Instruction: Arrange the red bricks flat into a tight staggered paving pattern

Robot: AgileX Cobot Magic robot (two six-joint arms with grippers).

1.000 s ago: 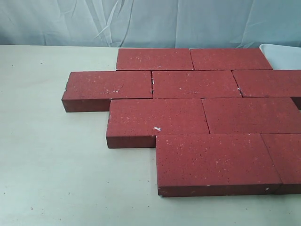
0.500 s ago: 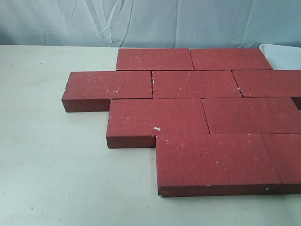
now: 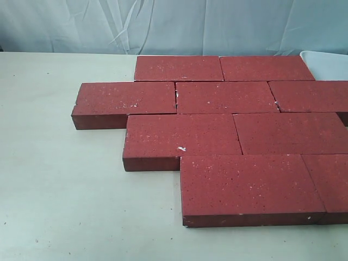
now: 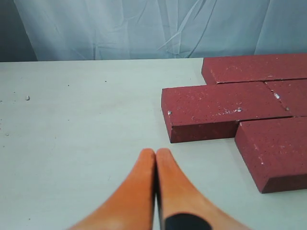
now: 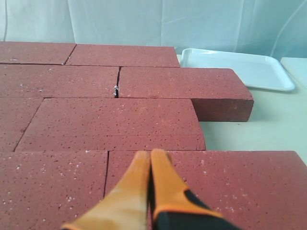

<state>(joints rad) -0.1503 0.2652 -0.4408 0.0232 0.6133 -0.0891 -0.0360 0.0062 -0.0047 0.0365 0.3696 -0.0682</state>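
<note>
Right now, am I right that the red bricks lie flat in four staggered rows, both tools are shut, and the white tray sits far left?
Not quite: the exterior view shows the white tray at the far right, not left. The rest holds: the red bricks lie flat in four staggered rows, and the left tool and right tool are both shut.

The exterior camera stands at the near side, raised, looking down and far across the table (image 3: pixel 54 190) to the cloth backdrop (image 3: pixel 163 27); the left wrist camera sits low over bare table left of the red bricks (image 3: pixel 217 130), facing far past the left gripper (image 4: pixel 156 155), sharing their left ends with the exterior; the right wrist camera hangs close above the bricks, facing far, sharing the white tray (image 3: pixel 329 64).
</note>
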